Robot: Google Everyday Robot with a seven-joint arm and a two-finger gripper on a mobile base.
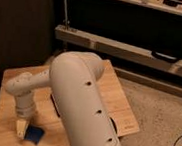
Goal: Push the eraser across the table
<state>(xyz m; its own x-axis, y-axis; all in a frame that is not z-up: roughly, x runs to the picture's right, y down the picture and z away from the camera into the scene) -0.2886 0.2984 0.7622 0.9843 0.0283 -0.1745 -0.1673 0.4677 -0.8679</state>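
Note:
The table (pixel 116 98) is a pale wooden plank top, largely covered by my big white arm (pixel 83 102). The arm bends left and down to my gripper (pixel 21 128), which points down at the table's near left corner. A blue soft pad (pixel 35 135) lies on the table just right of the gripper, touching or nearly touching it. The eraser is most likely this blue pad. A dark patch (pixel 54 104) at the arm's left edge cannot be identified.
A dark wall or cabinet (pixel 20 23) stands at the left. A low grey shelf rail (pixel 137 53) runs behind the table, with a black handle (pixel 165 56) on it. The speckled floor (pixel 154 116) lies to the right, with black cables (pixel 181 145) on it.

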